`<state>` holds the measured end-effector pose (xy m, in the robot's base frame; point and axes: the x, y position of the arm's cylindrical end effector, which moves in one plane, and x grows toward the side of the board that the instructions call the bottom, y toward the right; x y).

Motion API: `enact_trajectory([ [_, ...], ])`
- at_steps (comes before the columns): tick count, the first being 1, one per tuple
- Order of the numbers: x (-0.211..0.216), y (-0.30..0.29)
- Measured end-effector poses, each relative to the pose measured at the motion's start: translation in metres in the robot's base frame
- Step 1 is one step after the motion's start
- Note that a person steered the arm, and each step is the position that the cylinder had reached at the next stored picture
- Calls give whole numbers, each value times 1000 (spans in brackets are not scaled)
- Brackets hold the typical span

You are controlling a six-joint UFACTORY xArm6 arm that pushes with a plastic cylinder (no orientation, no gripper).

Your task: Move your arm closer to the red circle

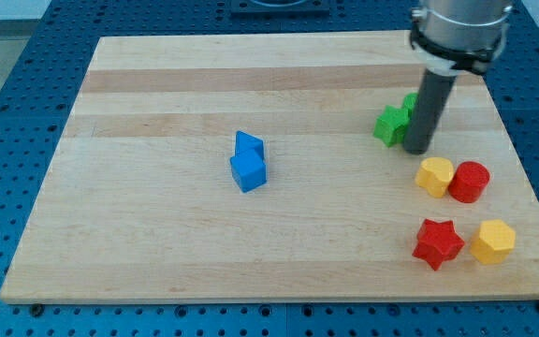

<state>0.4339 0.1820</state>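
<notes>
The red circle (469,182) lies on the wooden board at the view's right, touching a yellow block (434,176) on its left. My tip (417,151) rests on the board just above and to the left of that pair, a short way from the red circle. A green star (392,124) sits right beside the rod on its left, and a second green block (409,101) is partly hidden behind the rod.
A red star (437,243) and a yellow hexagon (492,241) lie near the board's bottom right. Two blue blocks (248,162) sit together near the middle. The board's right edge (522,168) is close to the red circle.
</notes>
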Motion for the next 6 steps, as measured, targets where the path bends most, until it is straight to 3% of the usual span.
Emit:
enact_trajectory([
  [2, 4, 76],
  [6, 63, 91],
])
